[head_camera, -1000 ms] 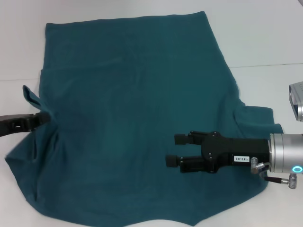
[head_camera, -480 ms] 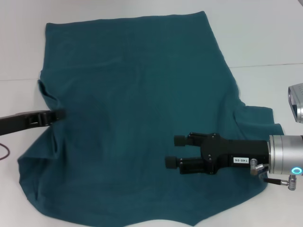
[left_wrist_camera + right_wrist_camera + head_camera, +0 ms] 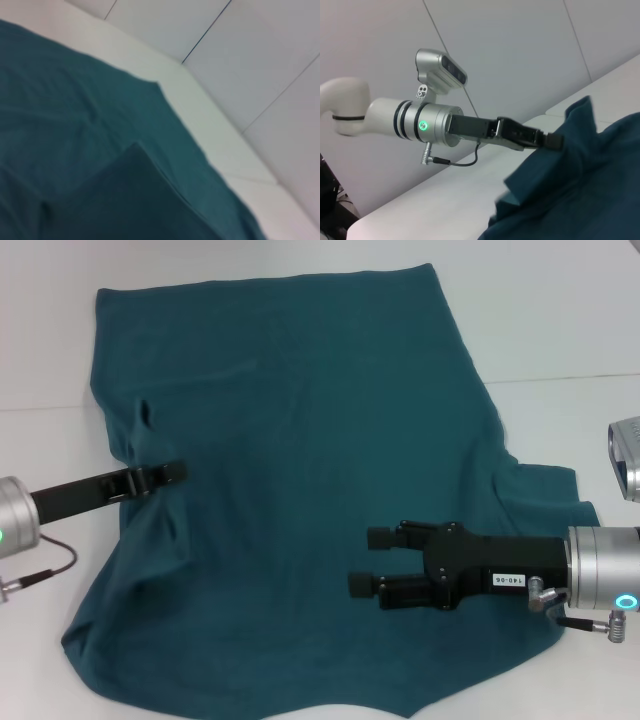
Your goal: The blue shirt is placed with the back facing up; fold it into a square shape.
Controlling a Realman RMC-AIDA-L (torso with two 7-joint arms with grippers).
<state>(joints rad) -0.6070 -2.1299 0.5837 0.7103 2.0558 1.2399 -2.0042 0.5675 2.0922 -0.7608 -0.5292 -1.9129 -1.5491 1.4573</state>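
Observation:
The blue shirt lies spread over the white table, plain side up. My left gripper reaches in from the left and is shut on the shirt's left edge, which is lifted and bunched into a fold over the body. The right wrist view shows that same left gripper pinching raised fabric of the shirt. In the left wrist view shirt fabric with a folded layer shows, with the white table and wall beyond it. My right gripper hovers over the shirt's lower right part, open, with nothing between its fingers.
The white table shows bare around the shirt at the back, left and right. A silver camera housing sits at the right edge. A thin cable hangs by the left wrist.
My left gripper has moved right over the shirt, pulling the left edge with it; the shirt's left side has drawn inward. The right gripper has stayed put.

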